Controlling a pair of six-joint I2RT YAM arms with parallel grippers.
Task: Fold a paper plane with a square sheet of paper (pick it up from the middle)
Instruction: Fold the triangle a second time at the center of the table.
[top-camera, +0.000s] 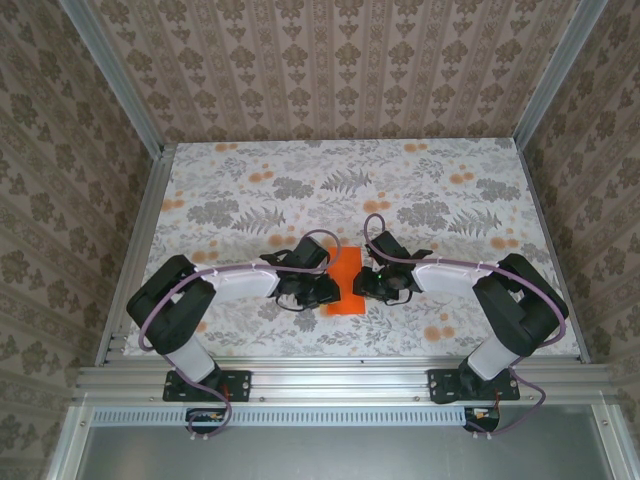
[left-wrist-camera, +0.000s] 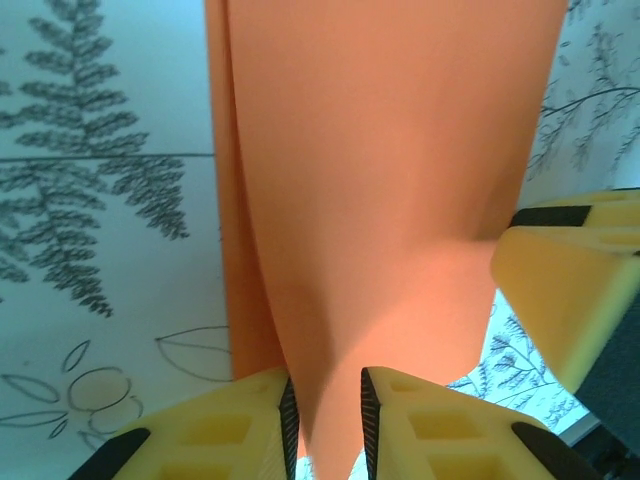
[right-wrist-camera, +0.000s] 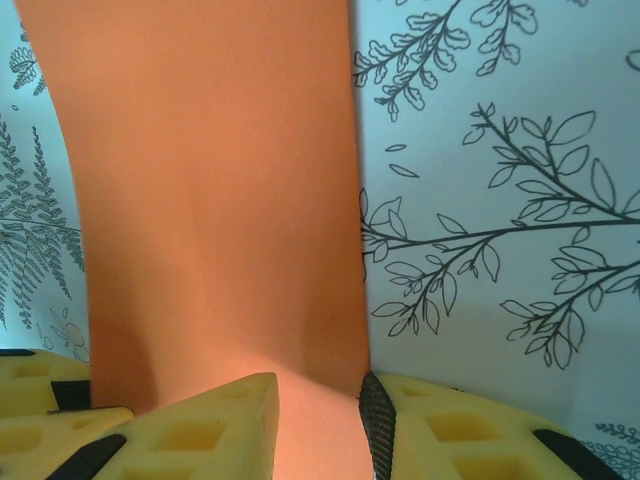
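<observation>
The square sheet of paper (top-camera: 345, 292) is bright orange and lies on the table between my two grippers. My left gripper (top-camera: 325, 291) is at its left edge and my right gripper (top-camera: 362, 284) at its right edge. In the left wrist view the paper (left-wrist-camera: 380, 180) bulges into a ridge that narrows between the left gripper (left-wrist-camera: 325, 390), whose jaws stand a little apart with slim gaps beside the ridge. In the right wrist view the paper (right-wrist-camera: 210, 200) runs across the gap of the right gripper (right-wrist-camera: 318, 390), whose jaws are partly apart, the right pad at the paper's edge.
The table (top-camera: 250, 200) has a grey and orange floral cover. Patterned walls (top-camera: 340, 70) close in the back and both sides. A metal rail (top-camera: 340, 380) runs along the near edge by the arm bases. A yellow finger of the other gripper (left-wrist-camera: 570, 280) sits close beside the paper.
</observation>
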